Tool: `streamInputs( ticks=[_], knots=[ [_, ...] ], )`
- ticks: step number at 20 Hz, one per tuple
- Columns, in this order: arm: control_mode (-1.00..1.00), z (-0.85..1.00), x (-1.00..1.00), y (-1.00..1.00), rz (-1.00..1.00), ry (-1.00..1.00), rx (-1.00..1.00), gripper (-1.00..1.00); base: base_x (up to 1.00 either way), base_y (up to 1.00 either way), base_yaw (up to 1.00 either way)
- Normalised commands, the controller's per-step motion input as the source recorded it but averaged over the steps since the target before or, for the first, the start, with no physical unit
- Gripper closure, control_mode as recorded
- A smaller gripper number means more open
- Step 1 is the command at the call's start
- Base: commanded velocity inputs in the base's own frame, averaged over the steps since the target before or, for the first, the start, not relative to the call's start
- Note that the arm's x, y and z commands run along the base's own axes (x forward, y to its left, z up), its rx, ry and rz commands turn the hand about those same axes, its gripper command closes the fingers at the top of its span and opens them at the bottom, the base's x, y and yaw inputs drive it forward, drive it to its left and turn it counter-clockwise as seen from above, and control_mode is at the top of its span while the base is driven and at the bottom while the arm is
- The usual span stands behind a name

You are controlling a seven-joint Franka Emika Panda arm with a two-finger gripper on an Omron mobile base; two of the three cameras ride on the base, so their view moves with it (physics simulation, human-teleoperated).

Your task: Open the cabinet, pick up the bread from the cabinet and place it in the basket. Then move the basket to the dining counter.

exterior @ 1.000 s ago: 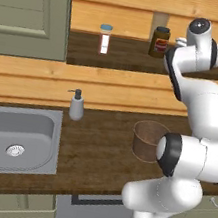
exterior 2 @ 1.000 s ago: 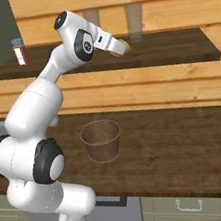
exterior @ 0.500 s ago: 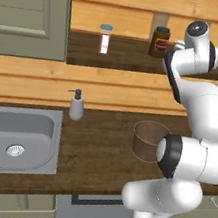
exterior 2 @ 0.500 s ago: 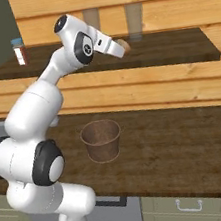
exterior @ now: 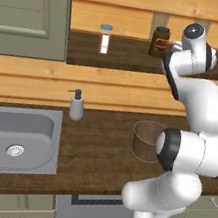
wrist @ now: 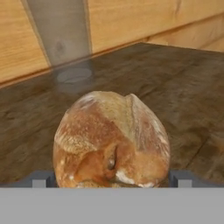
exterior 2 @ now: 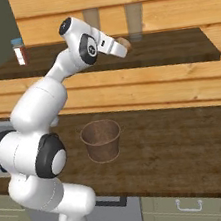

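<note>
- Hand view first: the bread (wrist: 111, 140) is seen close up, sitting low on the dark shelf board (wrist: 175, 78) of the cabinet (exterior 2: 117, 10), with a grey fingertip (wrist: 40, 178) on one side and another on the far side.
- The gripper (wrist: 111, 181) is set open about as wide as the bread, a finger on each flank. Whether the pads are actually pressing can't be made out, so no firm grasp is claimed.
- Compared with a second ago, the hand in the right base view has been pushed slightly further along the shelf; the bread (exterior 2: 125, 44) is now just at its tip. The basket (exterior 2: 101, 140) hasn't been moved.
- What that probably means: the cabinet step is done (shelf is exposed) and the reach is basically finished, so closing on the bread looks like the step in hand. Basket drop and the carry to the dining counter are not yet done.
- Orientation: the bread is a rounded lump, only slightly wider than tall in the hand view, so no strong long axis can be called. A crease is seen running up over its top, away from the camera toward the back wall.
- In the left base view the basket (exterior: 144, 137) is partly hidden behind the arm, on the worktop (exterior: 94, 149) below the shelf.
</note>
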Motion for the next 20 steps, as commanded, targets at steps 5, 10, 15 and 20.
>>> streamInputs(
  ticks=[5,10,15,20],
  knots=[
    [-1.00,0.00,0.17,-0.13,0.00,0.00,0.00,1.00,0.00,0.00,0.00],
    [-1.00,0.00,-0.15,0.00,0.00,-0.01,0.00,1.00,0.00,0.00,0.00],
    [-1.00,0.17,-0.95,0.05,0.00,-0.12,-0.02,1.00,0.00,0.00,0.00],
    [-1.00,0.47,-1.00,0.31,0.00,-0.02,-0.01,1.00,0.00,0.00,0.00]
  ],
)
